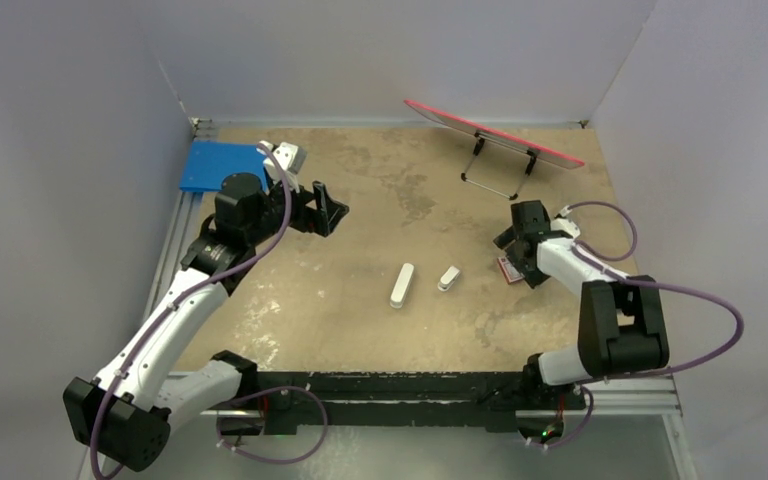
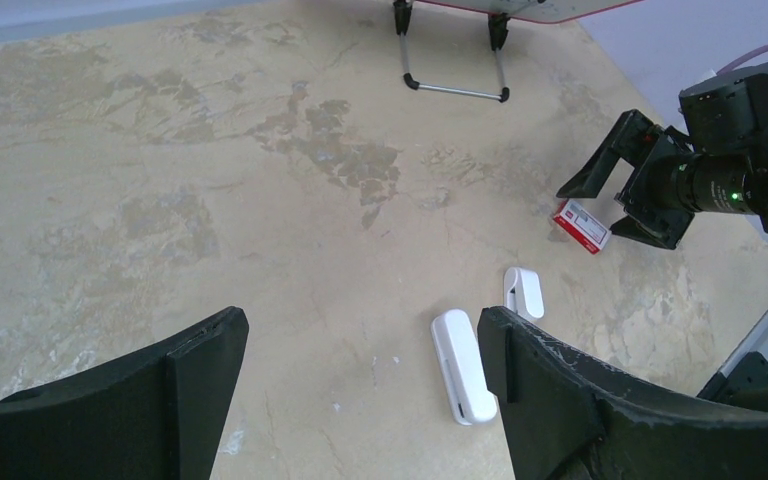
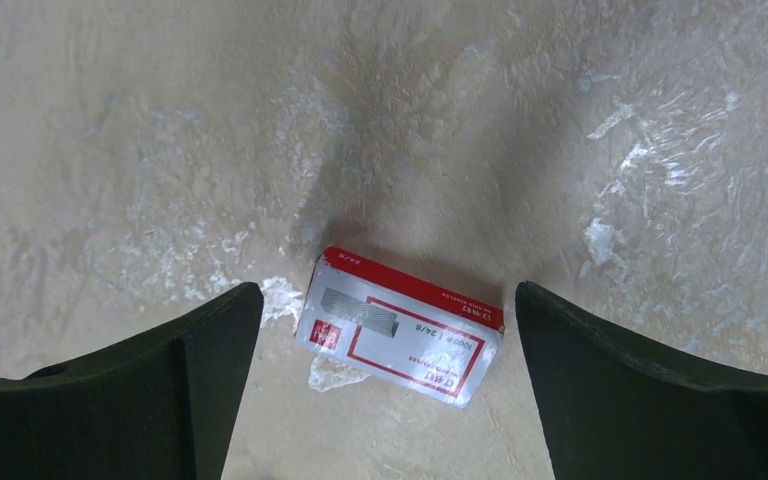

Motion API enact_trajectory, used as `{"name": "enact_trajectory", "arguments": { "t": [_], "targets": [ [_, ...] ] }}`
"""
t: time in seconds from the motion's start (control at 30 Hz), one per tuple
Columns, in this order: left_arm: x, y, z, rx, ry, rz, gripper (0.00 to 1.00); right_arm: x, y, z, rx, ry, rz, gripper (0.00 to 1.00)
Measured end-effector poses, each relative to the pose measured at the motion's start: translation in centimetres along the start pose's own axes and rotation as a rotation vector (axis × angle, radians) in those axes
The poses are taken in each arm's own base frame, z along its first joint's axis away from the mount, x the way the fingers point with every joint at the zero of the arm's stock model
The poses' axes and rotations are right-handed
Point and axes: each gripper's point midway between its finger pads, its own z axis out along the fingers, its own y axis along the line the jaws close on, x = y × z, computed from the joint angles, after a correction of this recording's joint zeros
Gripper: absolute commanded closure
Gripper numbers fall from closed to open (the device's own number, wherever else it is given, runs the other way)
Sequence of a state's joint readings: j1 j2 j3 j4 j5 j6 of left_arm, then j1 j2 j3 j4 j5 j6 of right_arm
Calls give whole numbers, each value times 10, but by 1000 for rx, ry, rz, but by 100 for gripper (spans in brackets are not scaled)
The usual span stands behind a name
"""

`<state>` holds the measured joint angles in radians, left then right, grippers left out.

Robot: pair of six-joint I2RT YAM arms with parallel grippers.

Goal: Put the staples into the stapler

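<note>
The stapler (image 1: 402,285) (image 2: 463,365), a slim white bar, lies flat mid-table. A shorter white piece (image 1: 448,278) (image 2: 525,292) lies just right of it. A red-and-white staple box (image 1: 509,268) (image 3: 400,330) (image 2: 580,225) rests on the table further right. The staples themselves are hidden. My right gripper (image 1: 515,252) (image 3: 388,295) hovers open over the box, a finger on either side, not touching. My left gripper (image 1: 330,215) (image 2: 360,330) hangs open and empty above the table, back-left of the stapler.
A blue block (image 1: 222,165) sits in the back-left corner. A red-edged board on a wire stand (image 1: 495,135) (image 2: 455,60) leans at the back right. White walls enclose three sides, and a metal rail (image 1: 410,385) runs along the near edge.
</note>
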<state>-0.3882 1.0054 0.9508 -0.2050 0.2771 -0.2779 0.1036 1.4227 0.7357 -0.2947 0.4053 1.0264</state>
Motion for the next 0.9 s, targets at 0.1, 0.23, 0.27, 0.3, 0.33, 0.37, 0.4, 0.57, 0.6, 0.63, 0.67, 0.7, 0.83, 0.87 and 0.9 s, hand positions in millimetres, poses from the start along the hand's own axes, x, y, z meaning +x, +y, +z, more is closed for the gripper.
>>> {"name": "enact_trajectory", "arguments": {
  "t": [0.1,0.23,0.27,0.3,0.33,0.37,0.4,0.57,0.6,0.63,0.67,0.7,0.83,0.87,0.9],
  "targets": [
    [1,3,1,-15,4,-2,14,3,-1,6,24,11,-7,1],
    [2,6,2,-32,6,-4,14,1,-1,8,43,7,-1,1],
    [2,7,2,-35,6,-4,14,0,0,8,51,4,5,1],
    [2,8,2,-40,5,-4,14,0,0,9,60,8,10,2],
    [2,8,2,-44,4,-4,14,0,1,10,68,12,12,5],
    [2,9,2,-48,3,-3,14,1,1,12,81,19,16,7],
    [2,9,2,-50,2,-4,14,1,1,14,98,26,15,8],
    [1,12,2,-66,-1,-3,14,0,0,17,156,31,24,9],
    [1,13,2,-69,-2,-3,15,0,0,17,160,28,31,9],
    [1,13,2,-71,-2,-3,15,0,0,16,162,28,38,9],
    [1,14,2,-73,-3,-3,15,0,-1,16,165,29,47,9],
    [1,14,2,-75,-3,-4,15,1,-2,15,168,32,53,8],
    [1,14,2,-77,-3,-3,15,7,-6,10,172,50,70,2],
    [1,14,2,-78,-2,-4,15,9,-5,9,169,58,74,2],
    [1,15,2,-79,-1,-4,15,10,-5,8,164,63,78,2]
  ]
}}
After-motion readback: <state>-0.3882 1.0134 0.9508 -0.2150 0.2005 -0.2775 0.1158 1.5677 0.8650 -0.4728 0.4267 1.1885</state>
